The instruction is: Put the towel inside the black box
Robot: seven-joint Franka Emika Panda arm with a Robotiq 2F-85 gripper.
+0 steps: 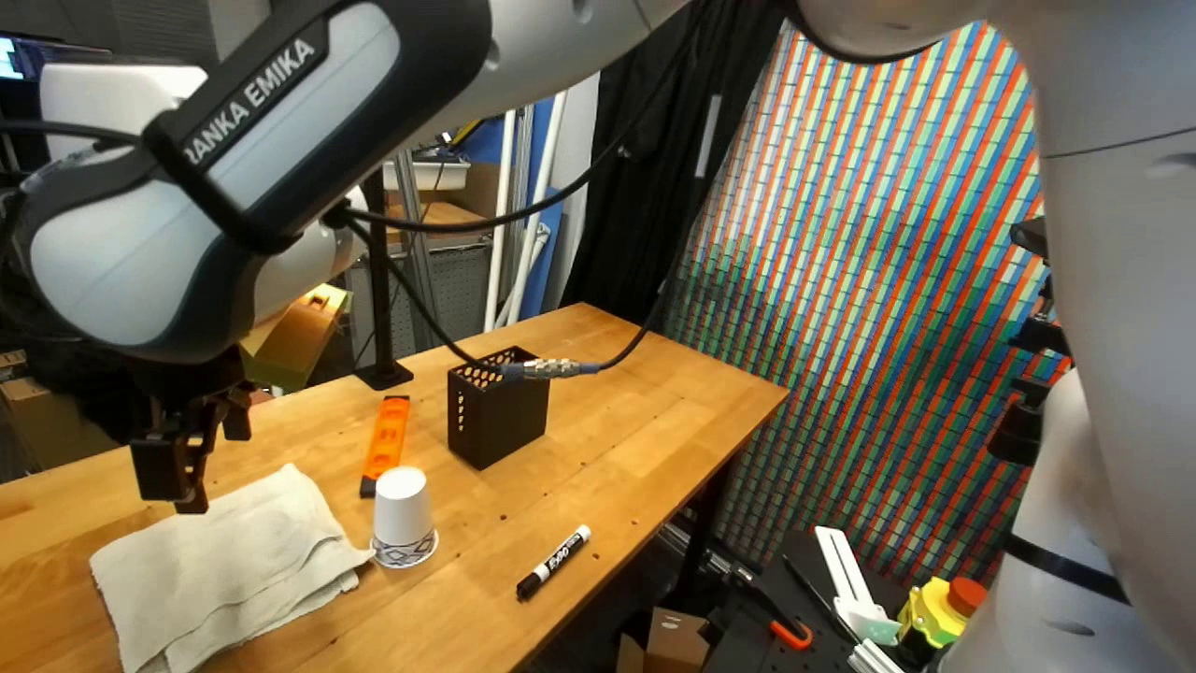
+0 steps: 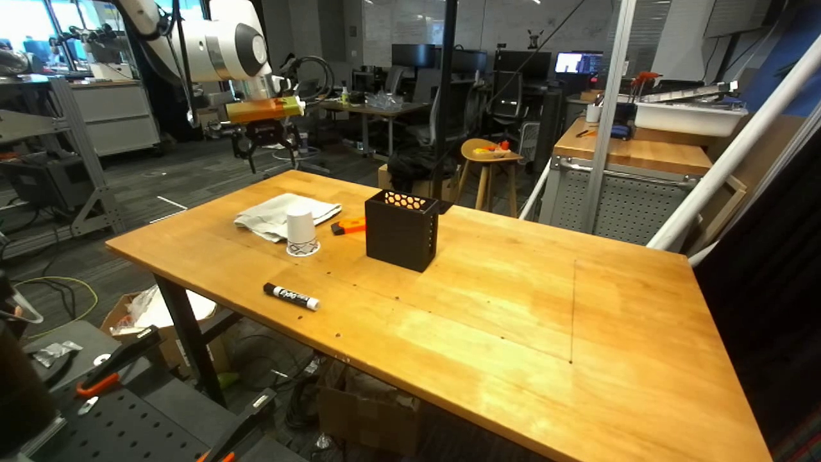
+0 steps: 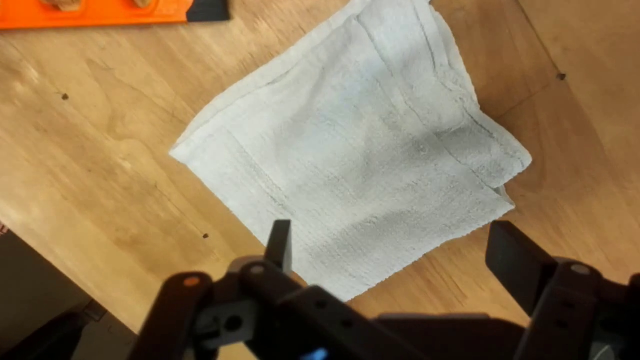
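The white towel (image 1: 224,561) lies folded and wrinkled on the wooden table, and in the wrist view the towel (image 3: 350,150) fills the middle. My gripper (image 3: 390,227) stands open, its fingers wide apart with nothing between them. In an exterior view the gripper (image 2: 272,163) hangs in the air above the table, apart from the cloth. The black box (image 1: 500,416) stands upright, its honeycomb-perforated side and open top showing; in an exterior view the box (image 2: 399,232) is to the right of the towel. It is out of the wrist view, and its inner floor is hidden.
An upside-down white cup (image 1: 404,514) stands at the towel's corner. Between towel and box lies an orange level (image 1: 386,444). A black marker (image 2: 290,296) rests near the table's edge. A dark post (image 1: 378,280) rises at the far edge, and the arm's cable (image 1: 430,322) hangs in view.
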